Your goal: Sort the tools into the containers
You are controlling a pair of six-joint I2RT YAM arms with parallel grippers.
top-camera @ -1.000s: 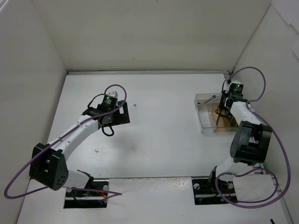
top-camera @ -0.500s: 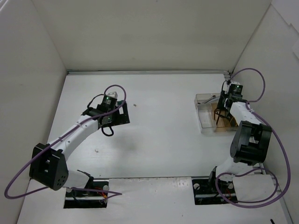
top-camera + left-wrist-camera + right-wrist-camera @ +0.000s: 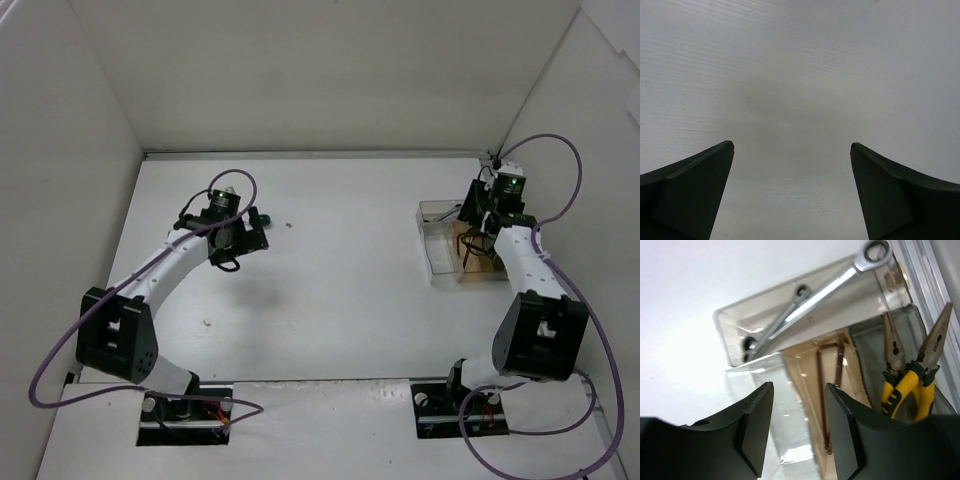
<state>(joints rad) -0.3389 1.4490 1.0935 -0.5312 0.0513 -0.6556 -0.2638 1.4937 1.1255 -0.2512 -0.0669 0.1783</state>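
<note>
Swung farther out since a second ago, the left hand [image 3: 792,146] hovers spread wide over white tabletop [image 3: 790,60]. Over the clear plastic bins [image 3: 722,320], the right hand [image 3: 800,386] has parted its fingers and pinches nothing. Silver wrenches [image 3: 830,287] lie ahead of it, thin dark hex keys [image 3: 820,390] just below, and yellow-handled pliers [image 3: 912,375] to its right.

Overhead camera and close right wrist camera share the containers [image 3: 432,268].
</note>
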